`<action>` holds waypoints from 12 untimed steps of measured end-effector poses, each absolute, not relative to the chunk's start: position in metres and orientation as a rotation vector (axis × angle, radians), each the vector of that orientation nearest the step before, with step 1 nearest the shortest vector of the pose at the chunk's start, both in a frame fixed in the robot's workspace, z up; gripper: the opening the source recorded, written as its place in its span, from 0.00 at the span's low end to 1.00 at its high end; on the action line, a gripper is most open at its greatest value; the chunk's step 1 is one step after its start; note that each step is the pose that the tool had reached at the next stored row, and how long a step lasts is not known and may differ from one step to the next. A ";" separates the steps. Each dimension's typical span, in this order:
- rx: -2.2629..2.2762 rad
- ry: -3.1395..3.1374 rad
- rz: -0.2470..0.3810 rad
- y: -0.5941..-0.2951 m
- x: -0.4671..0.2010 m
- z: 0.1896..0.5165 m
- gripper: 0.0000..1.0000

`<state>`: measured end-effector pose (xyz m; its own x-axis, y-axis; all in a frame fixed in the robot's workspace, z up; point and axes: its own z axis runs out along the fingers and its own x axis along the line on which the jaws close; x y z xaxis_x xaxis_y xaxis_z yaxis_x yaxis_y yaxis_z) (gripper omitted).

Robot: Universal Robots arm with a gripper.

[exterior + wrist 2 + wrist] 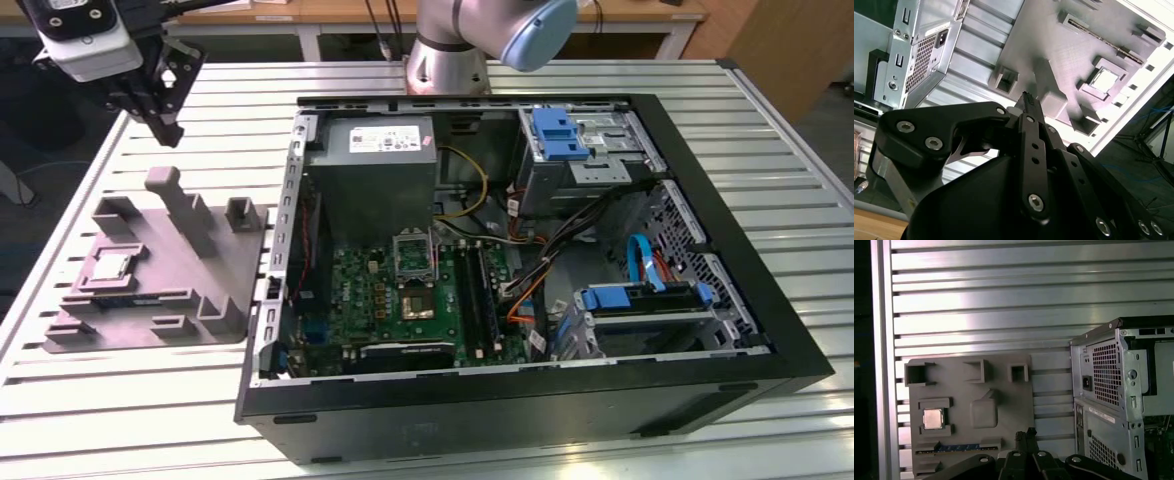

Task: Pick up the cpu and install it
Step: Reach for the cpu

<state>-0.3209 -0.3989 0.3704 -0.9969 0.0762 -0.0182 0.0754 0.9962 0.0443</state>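
The black pincer (166, 130), closed and empty, hangs above the far edge of the grey moulded plastic tray (140, 332); the small silver-topped square cpu (111, 265) lies lower, toward the exterior view's left.

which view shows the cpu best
The first wrist view: the cpu faces the camera squarely, unobstructed in its grey tray recess. The exterior view shows it small and at an angle; the second wrist view shows it obliquely.
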 end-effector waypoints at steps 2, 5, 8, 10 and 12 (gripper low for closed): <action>0.118 3.119 0.068 -0.399 -0.322 0.370 0.11; 0.118 3.119 0.068 -0.399 -0.323 0.370 0.11; 0.118 3.119 0.068 -0.399 -0.324 0.370 0.11; 0.118 3.119 0.068 -0.399 -0.324 0.370 0.11; 0.119 3.119 0.068 -0.399 -0.325 0.369 0.11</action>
